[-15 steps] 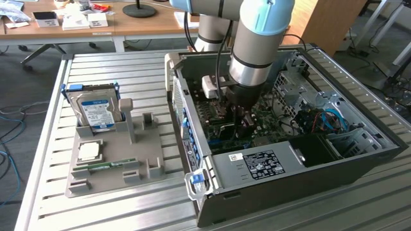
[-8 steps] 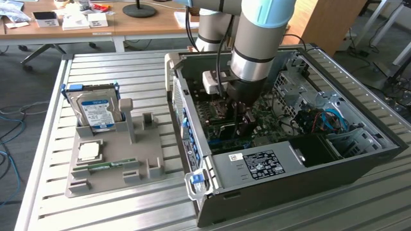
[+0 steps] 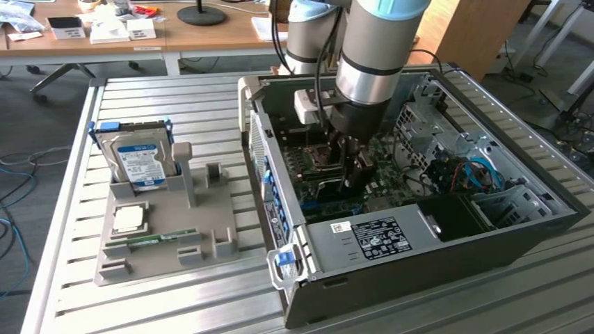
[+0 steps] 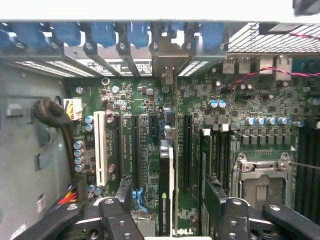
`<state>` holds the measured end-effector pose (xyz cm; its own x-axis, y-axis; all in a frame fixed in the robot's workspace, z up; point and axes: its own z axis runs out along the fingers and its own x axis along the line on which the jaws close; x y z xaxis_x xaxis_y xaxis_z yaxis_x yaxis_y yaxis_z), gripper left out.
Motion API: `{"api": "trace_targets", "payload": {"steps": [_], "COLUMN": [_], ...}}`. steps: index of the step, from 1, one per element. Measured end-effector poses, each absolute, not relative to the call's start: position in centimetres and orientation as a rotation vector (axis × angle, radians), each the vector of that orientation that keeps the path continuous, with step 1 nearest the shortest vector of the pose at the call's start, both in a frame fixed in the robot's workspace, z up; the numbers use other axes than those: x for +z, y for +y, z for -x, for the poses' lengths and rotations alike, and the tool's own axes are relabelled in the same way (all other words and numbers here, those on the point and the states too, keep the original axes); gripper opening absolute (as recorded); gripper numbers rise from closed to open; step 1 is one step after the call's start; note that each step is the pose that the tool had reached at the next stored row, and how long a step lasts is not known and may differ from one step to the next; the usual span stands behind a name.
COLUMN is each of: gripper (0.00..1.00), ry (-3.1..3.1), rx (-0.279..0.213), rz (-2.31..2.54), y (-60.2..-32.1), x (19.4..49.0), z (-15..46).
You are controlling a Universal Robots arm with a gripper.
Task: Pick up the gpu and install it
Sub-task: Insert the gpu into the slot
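Inside the one open computer case [image 3: 519, 229], the single gripper [image 4: 167, 210] hangs low over the motherboard [image 4: 210, 125] with its two fingers [image 4: 117, 200] spread wide apart, gripping nothing. The gpu [image 4: 166, 190] stands on edge between them, seated in a motherboard slot with its silver bracket [image 4: 167, 65] up against the case's rear wall. On the slatted table [image 3: 167, 97] outside, one grey holder [image 3: 167, 236] carries one hard drive [image 3: 139, 160], one CPU [image 3: 128, 219] and one memory stick [image 3: 163, 239].
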<state>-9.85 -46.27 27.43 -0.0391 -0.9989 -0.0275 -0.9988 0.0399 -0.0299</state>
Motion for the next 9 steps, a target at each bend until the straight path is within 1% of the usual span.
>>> {"api": "trace_targets", "payload": {"steps": [9], "gripper": [0.69], "ry": [2.236], "rx": [-0.004], "rz": [2.149], "y": [-46.3], "x": [28.8], "z": [9.8]}}
